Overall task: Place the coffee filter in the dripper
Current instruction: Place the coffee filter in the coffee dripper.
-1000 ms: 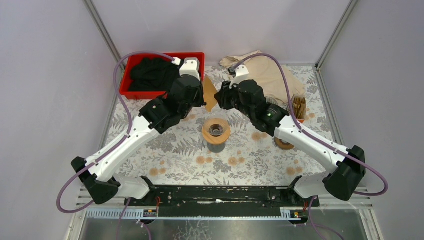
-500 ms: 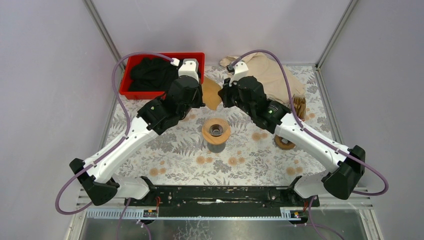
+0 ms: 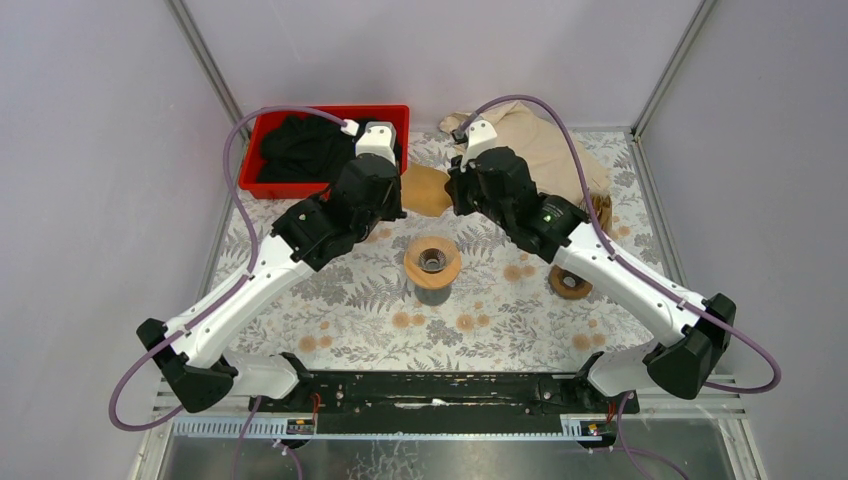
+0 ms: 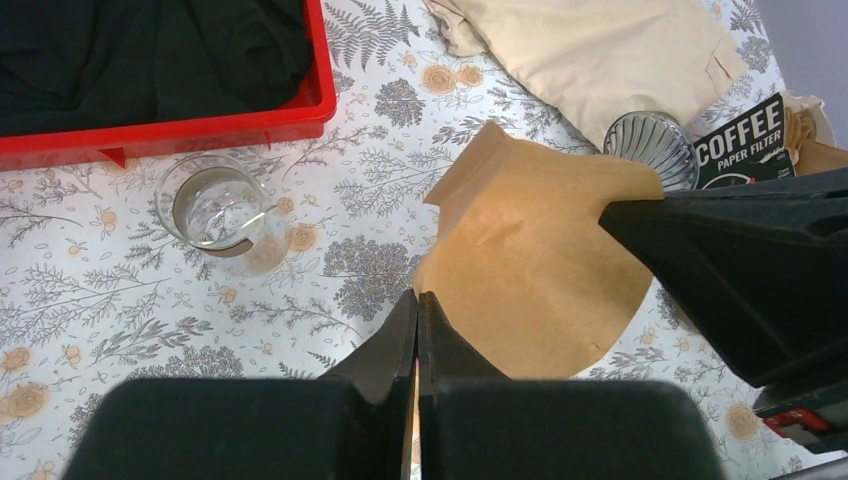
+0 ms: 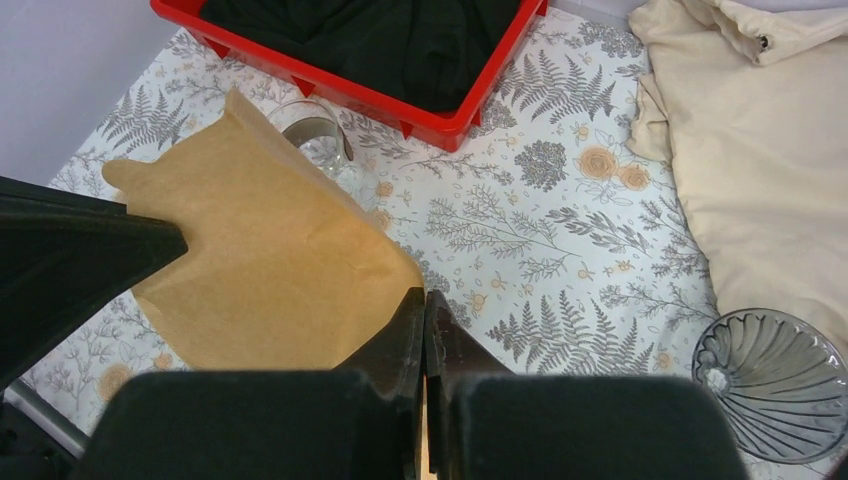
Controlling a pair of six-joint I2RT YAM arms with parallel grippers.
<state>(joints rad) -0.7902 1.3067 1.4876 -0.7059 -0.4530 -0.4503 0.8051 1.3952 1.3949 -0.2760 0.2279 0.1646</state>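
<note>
A brown paper coffee filter (image 3: 425,190) hangs above the table at the back centre, stretched between my two grippers. My left gripper (image 4: 417,295) is shut on one edge of the coffee filter (image 4: 530,270). Pinching the opposite edge of the coffee filter (image 5: 260,260), my right gripper (image 5: 425,293) is shut too. A clear ribbed glass dripper (image 4: 648,140) rests on the table beside the beige cloth, also visible as the dripper (image 5: 770,380) in the right wrist view. The right arm hides it from the top view.
A red tray (image 3: 262,180) holding black cloth sits back left, with a small glass cup (image 4: 213,205) in front. A beige cloth (image 3: 545,145) and a coffee filter box (image 4: 745,140) lie back right. A wood-ringed dark cylinder (image 3: 432,265) stands mid-table, a brown ring (image 3: 570,286) to its right.
My right gripper has closed on the filter's free edge. The filter has turned from edge-on to spread wide between both grippers, and both wrists have shifted slightly.
</note>
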